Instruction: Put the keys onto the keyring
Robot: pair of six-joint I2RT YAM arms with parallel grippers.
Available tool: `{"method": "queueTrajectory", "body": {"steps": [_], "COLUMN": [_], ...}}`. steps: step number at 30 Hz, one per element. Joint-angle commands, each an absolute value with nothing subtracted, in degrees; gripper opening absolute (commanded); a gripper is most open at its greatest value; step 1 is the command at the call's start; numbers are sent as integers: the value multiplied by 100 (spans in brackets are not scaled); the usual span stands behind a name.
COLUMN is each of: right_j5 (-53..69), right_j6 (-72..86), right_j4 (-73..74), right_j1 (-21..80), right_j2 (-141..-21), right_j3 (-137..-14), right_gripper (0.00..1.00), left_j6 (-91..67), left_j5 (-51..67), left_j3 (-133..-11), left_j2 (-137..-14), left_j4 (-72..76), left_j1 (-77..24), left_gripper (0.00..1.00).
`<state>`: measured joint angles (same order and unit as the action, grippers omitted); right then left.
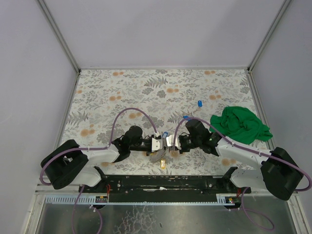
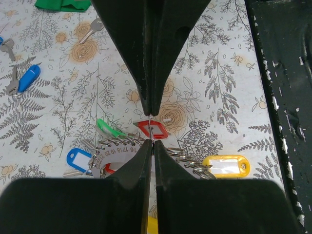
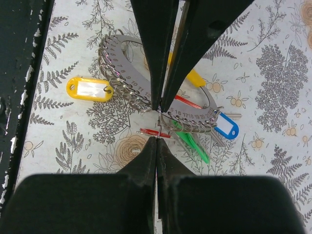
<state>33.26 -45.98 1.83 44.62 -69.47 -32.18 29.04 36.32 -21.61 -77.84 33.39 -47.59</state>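
Observation:
The keyring [image 2: 114, 150] is a silvery numbered metal loop strung with small rings and yellow [image 2: 225, 165], green [image 2: 109, 128] and blue [image 2: 79, 159] tags. It hangs tilted under both grippers and also shows in the right wrist view [image 3: 139, 80]. My left gripper [image 2: 152, 142] and right gripper [image 3: 157, 139] meet tip to tip. Both are shut on one thin small ring [image 3: 159, 119] carrying a red-tagged key [image 2: 155, 129]. From above the grippers [image 1: 158, 143] [image 1: 170, 142] touch over the keyring [image 1: 159, 157]. Loose blue-tagged keys [image 1: 200, 103] [image 1: 186, 118] lie farther back.
A green cloth [image 1: 241, 124] is bunched at the right of the table. More loose keys [image 2: 27, 78] [image 2: 92, 29] lie on the floral mat [image 1: 122, 92] behind the grippers. The black front rail [image 1: 161, 183] runs along the near edge.

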Motion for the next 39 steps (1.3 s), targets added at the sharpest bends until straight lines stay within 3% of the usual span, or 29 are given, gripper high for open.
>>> {"method": "queueTrajectory", "body": {"steps": [1,16,24,30,39], "right_j5": [3566,3182,1768,734,56], "right_j6": [-4612,-4349,-1748,668,1513], "right_j4": [-54,59,382,1680,2917], "right_j1": [4491,4491,4491,4493,4491], "right_j2": [-6837,-6694,-6322,-6345,-7248], "right_j3": [-3361,-3341,-3464,-3970,-4789], "right_gripper": [0,0,0,0,0], "left_j6": [2926,2982,2874,2654,2441], "left_j5": [3787,3622,3003,2541,2231], "left_j3": [-2221,-2191,-2138,-1997,-1908], "left_j2": [-7822,-7753,-7844,-7751,-7644], "left_j4": [3675,3614,3793,4149,4334], "left_j1": [-4799,-4799,-4799,-4799,-4799], "left_gripper": [0,0,0,0,0]}}
